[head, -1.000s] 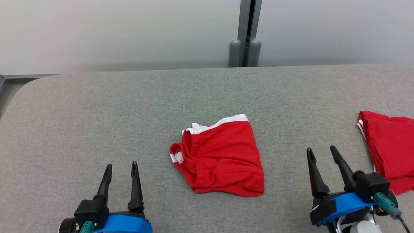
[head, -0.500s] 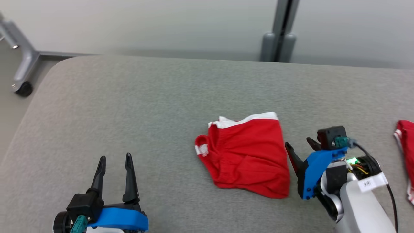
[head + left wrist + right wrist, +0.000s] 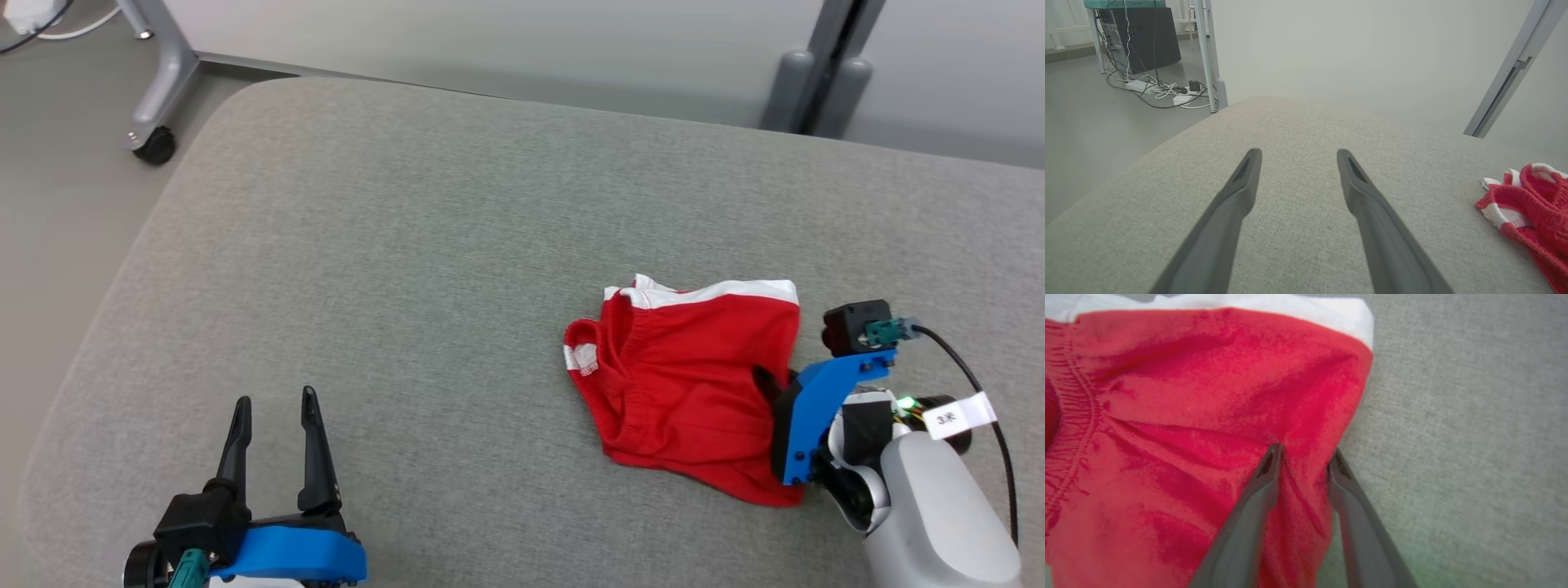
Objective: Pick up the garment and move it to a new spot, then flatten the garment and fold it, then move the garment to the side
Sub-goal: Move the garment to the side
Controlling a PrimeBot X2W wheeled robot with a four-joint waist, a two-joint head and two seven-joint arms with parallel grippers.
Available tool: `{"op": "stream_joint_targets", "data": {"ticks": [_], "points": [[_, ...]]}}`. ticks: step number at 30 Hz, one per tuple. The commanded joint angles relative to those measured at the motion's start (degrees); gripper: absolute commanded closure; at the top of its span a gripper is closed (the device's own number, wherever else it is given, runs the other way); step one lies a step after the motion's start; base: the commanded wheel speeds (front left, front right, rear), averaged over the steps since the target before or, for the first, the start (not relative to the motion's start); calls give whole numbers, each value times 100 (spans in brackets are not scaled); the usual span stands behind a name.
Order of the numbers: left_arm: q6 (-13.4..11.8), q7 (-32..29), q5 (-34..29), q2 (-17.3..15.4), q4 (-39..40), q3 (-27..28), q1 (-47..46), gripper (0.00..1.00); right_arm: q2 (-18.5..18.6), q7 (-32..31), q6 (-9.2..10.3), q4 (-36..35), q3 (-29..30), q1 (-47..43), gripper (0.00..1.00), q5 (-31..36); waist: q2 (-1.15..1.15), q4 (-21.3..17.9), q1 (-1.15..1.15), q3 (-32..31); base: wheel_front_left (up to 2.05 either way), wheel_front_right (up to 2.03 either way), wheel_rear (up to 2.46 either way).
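Red shorts (image 3: 686, 367) lie crumpled right of the worktop (image 3: 408, 245) centre, toward its near edge. I see my right tool (image 3: 1304, 453) narrowed, pinching a fold at their right side. Left tool (image 3: 273, 400) wide, above near-left corner.

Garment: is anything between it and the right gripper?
Nothing visible does. The right gripper is at the right edge of the garment, with a fold of the red cloth between its fingers.
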State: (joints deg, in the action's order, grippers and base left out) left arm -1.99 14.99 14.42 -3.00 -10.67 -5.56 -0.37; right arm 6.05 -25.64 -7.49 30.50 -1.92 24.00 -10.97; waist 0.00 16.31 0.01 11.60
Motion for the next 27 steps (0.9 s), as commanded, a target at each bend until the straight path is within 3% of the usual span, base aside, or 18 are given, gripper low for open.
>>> {"op": "stream_joint_targets", "data": {"ticks": [1,7,19,27], "points": [[11,26,-57,17,48,15,-32,0,44,83,-1,37,-67,37,100,-18,0,-113,-1,-21,0,0,0],[61,26,-138,15,130,-46,-122,0,203,363,1,-219,-226,233,100,-117,0,-601,-1,-11,0,0,0],[249,25,-425,-36,442,-237,-374,0,907,216,0,-1758,-366,-293,100,-393,0,-2417,-1,284,0,0,0],[328,-37,-572,-215,437,-357,-602,0,754,227,-1,-2391,-87,-690,100,-427,0,-3233,-1,542,0,0,0]]}}
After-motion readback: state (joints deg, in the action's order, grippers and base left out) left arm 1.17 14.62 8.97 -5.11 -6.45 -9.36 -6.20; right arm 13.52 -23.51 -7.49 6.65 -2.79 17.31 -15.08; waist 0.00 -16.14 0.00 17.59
